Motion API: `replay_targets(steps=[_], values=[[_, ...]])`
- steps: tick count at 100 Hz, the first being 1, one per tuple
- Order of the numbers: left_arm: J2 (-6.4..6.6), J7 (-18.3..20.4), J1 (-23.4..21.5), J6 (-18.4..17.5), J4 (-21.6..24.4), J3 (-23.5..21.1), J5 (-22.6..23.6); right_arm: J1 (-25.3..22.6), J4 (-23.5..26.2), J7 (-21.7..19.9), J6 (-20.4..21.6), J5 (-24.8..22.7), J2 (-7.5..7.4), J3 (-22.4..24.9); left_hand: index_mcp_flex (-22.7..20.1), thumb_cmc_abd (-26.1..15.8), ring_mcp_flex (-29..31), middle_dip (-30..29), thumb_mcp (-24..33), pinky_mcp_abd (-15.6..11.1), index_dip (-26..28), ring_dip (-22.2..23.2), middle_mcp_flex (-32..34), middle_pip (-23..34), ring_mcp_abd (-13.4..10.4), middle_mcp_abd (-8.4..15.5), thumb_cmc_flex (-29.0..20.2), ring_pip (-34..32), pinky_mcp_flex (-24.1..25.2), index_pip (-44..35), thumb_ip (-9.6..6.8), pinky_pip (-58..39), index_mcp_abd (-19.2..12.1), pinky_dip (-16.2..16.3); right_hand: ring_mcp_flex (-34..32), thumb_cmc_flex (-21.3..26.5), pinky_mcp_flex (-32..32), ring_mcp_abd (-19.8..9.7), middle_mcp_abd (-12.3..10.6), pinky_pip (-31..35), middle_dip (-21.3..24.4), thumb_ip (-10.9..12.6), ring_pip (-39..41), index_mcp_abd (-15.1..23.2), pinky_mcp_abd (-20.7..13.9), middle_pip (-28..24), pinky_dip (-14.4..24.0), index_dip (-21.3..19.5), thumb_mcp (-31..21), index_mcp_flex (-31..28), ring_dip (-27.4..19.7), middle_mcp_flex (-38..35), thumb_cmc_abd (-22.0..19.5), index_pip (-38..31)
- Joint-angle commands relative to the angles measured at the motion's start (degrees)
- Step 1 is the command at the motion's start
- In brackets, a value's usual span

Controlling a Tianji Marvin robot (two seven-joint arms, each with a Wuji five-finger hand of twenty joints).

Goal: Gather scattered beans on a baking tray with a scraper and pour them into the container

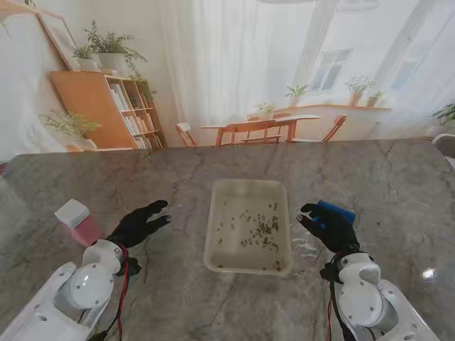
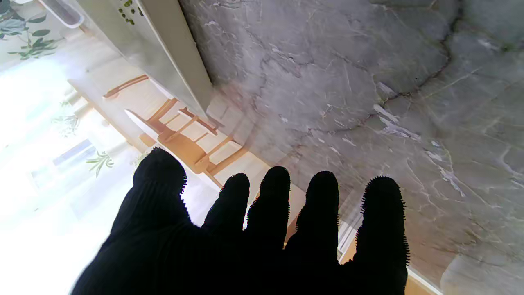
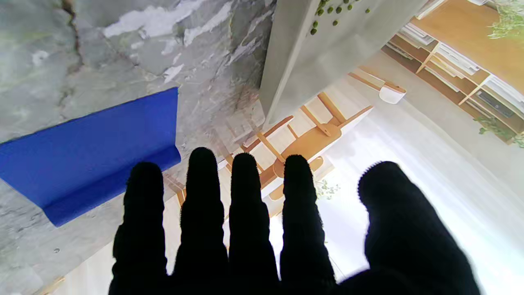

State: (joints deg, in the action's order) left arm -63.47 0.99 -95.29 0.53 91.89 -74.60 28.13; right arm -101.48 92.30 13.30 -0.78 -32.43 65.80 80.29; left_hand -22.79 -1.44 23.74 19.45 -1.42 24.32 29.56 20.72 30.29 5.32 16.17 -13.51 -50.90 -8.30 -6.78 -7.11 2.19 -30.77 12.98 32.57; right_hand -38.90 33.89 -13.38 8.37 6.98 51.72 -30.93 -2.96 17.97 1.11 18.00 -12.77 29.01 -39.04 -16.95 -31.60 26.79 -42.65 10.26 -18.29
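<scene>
The white, rectangular baking tray (image 1: pixel 248 186) holds small green beans (image 1: pixel 259 227) spread loosely. Left of its edge, the black-gloved left hand (image 1: pixel 140 223) hovers over bare marble, fingers wide, holding nothing. Right of it, the right hand (image 1: pixel 329 226) spreads its fingers over the flat blue scraper (image 1: pixel 343 211).

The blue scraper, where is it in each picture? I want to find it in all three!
Stand view: the blue scraper lies on the table right of the baking tray, just past the right hand.
Left wrist view: not in it.
Right wrist view: the scraper lies flat on the marble beyond the fingertips.
Shared landmark: the tray with green beans, an edge of it in both wrist views.
</scene>
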Motion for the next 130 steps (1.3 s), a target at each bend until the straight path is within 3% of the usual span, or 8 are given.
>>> replay_targets(steps=[1, 56, 77, 91, 101, 113, 130], values=[[-0.21, 0.0, -0.3, -0.2, -0.1, 0.1, 0.0, -0.2, -0.1, -0.8, 0.3, 0.1, 0.06, 0.1, -1.3, -3.7, 1.7, 0.1, -0.9, 1.4, -0.1, 0.3, 0.4, -0.2, 0.1, 0.1, -1.1, -1.2, 0.2, -0.1, -0.28, -1.4, 0.3, 1.9, 0.8, 0.1, 0.4, -0.6, -0.3, 0.7, 0.8, 1.1, 0.0, 0.0, -0.9, 0.6, -0.3, 0.2, 1.2, 0.9, -0.3, 0.2, -1.3, 0.5], [-0.21, -0.2, -1.4, -0.1, 1.5, -0.3, 0.4, -0.2, -0.2, -0.8, 0.3, -0.4, -0.03, 0.2, -1.4, -3.6, 1.6, 0.1, -0.9, 1.4, -0.1, 0.4, 0.2, -0.3, 0.1, 0.1, -1.2, -1.2, 0.3, -0.1, -0.29, -1.3, 0.4, 1.8, 0.7, 0.1, 0.3, -0.5, -0.2, 0.9, 0.8, 1.1, 0.0, 0.0, -0.7, 0.6, -0.4, 0.2, 1.3, 0.8, -0.3, 0.0, -1.3, 0.5], [-0.16, -1.1, -4.1, -0.1, 4.8, -1.3, 2.5, -0.3, -0.1, -0.7, 1.9, -0.5, -0.06, 0.5, -1.4, -2.7, 1.5, 0.1, -0.9, 1.4, 0.0, 0.4, 0.4, -0.2, -0.2, 0.3, -1.3, -1.1, 0.2, -0.1, -0.34, -1.4, 0.4, 1.8, 0.4, 0.3, 0.3, -0.6, -0.2, 0.9, 0.8, 1.2, 0.1, 0.2, -0.6, 0.5, -0.5, 0.2, 1.3, 0.7, -0.3, -0.2, -1.2, 0.5], [-0.56, -4.3, -6.6, -1.7, 7.5, -2.5, 4.0, -0.3, -0.3, -1.3, 1.9, -0.7, -0.20, 0.7, -1.7, -1.0, 1.7, 0.2, -0.9, 1.1, 0.1, 0.5, 0.6, 0.0, -0.3, 0.4, -1.5, -1.2, -0.1, -0.3, -0.43, -1.9, 0.7, 2.1, 0.6, 0.2, 0.3, -0.5, -0.2, 0.9, 0.7, 1.2, 0.0, 0.1, -0.5, 0.5, -0.5, 0.2, 1.3, 0.8, -0.3, -0.2, -1.3, 0.5], [-1.22, -9.7, -9.4, -5.2, 10.8, -3.5, 6.3, -0.3, -0.3, -1.5, 1.7, -0.4, -0.20, 0.7, -1.8, -0.1, 2.4, 0.4, -0.8, 0.2, 0.4, 0.8, 1.1, 0.3, -1.1, 0.9, -1.7, -1.7, -1.1, -0.6, -0.56, -3.3, 0.6, 2.6, 0.6, 0.3, 0.3, -0.4, -0.2, 0.9, 0.7, 1.2, 0.0, 0.0, -0.5, 0.5, -0.5, 0.2, 1.3, 0.6, -0.3, -0.2, -1.3, 0.4], [-1.78, -17.9, -13.3, -8.5, 14.7, -5.6, 14.3, -0.5, -0.1, -1.1, 1.6, -0.7, -0.15, 0.6, -1.9, 0.4, 3.5, 1.8, -0.6, -2.0, 2.7, 2.1, 1.6, 1.1, -3.0, 2.3, -2.1, -2.9, -2.2, -2.2, -0.65, -7.6, 0.1, 4.1, 0.6, 0.4, 0.3, -0.6, -0.3, 0.9, 0.7, 1.2, 0.0, 0.2, -0.3, 0.5, -0.5, 0.2, 1.3, 0.5, -0.3, -0.3, -1.3, 0.4], [-1.27, -22.0, -19.0, -7.8, 20.0, -12.6, 25.6, -0.6, 0.0, -0.9, 1.3, -0.9, -0.13, 0.6, -0.7, -0.1, 1.3, 4.0, -0.6, -4.7, 8.1, 3.0, 0.1, 1.7, -4.1, 3.1, -2.4, -2.7, -1.2, -4.2, -0.60, -9.6, 0.5, 2.9, 0.4, 0.4, 0.3, -0.4, -0.1, 1.1, 0.7, 1.2, 0.0, 0.0, 0.0, 0.4, -0.3, 0.1, 1.3, 0.3, -0.3, -0.5, -1.3, 0.3]])
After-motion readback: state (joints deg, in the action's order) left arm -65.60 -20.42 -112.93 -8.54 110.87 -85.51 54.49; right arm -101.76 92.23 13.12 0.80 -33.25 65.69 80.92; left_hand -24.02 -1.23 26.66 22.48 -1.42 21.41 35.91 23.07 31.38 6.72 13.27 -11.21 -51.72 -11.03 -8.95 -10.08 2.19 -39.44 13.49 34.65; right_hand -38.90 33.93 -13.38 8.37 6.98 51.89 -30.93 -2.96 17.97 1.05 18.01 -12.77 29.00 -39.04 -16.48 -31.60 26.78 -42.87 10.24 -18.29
